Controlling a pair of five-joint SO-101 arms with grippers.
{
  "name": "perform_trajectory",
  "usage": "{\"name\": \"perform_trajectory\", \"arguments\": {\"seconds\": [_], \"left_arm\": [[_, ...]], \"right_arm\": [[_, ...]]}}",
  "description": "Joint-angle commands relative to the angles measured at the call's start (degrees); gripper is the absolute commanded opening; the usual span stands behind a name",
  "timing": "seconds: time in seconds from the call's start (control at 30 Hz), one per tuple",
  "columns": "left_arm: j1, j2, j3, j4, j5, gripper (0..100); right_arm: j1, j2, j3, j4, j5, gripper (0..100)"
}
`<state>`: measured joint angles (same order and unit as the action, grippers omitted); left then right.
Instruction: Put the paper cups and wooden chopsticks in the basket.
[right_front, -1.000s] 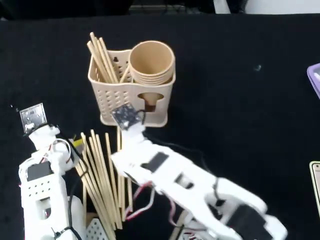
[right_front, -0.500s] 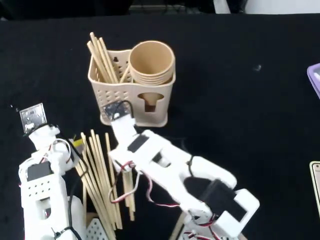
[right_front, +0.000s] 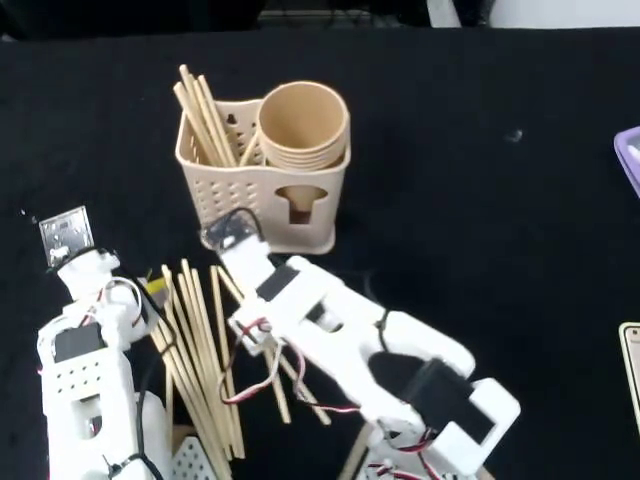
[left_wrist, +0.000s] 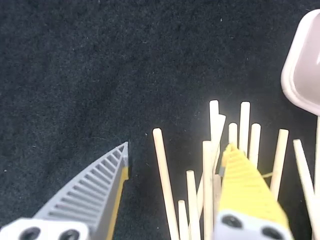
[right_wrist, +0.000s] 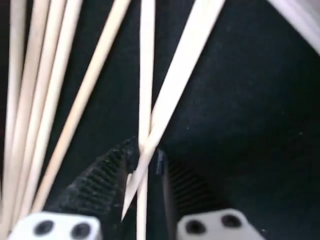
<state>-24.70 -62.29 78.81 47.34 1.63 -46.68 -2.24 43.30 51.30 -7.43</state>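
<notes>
The beige basket (right_front: 262, 195) stands at the back and holds stacked paper cups (right_front: 304, 125) and several wooden chopsticks (right_front: 205, 115). In front of it, loose chopsticks (right_front: 200, 350) lie on the black cloth. My right arm (right_front: 300, 310) leans over their right side. Its gripper (right_wrist: 142, 152) is shut on two crossed chopsticks (right_wrist: 150, 125) close to the cloth. My left gripper (left_wrist: 178, 146) is open at the pile's left end, its yellow finger (left_wrist: 240, 175) above several chopstick tips (left_wrist: 212, 130). In the high view, this gripper (right_front: 152, 290) sits beside the pile.
A basket corner (left_wrist: 305, 75) is near the left gripper, and a basket edge (right_wrist: 300, 15) lies just beyond the right one. A purple object (right_front: 630, 160) and a pale card (right_front: 632, 360) sit at the table's right edge. The cloth right of the basket is bare.
My right arm has lowered onto the pile. Two chopsticks on its right side now lie slanted away from the others. The left arm has not moved.
</notes>
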Motion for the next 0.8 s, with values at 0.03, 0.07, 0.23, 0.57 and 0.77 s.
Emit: {"name": "perform_trajectory", "arguments": {"seconds": [0.03,0.07,0.23,0.57,0.77], "left_arm": [[0.22,-0.79,-0.48,-0.88,-0.09,29],[0.22,-0.79,-0.48,-0.88,-0.09,29],[0.22,-0.79,-0.48,-0.88,-0.09,29],[0.22,-0.79,-0.48,-0.88,-0.09,29],[0.31,-0.79,-0.48,-0.88,-0.09,29]], "right_arm": [[1.14,-2.07,-0.92,2.37,3.25,1.0],[1.14,-3.38,-0.84,2.64,3.25,1.0],[1.14,-13.23,-0.66,7.38,3.34,1.0],[1.23,-25.1,-0.84,10.73,8.79,1.0],[0.97,-35.12,-5.05,11.96,8.79,1.0]]}}
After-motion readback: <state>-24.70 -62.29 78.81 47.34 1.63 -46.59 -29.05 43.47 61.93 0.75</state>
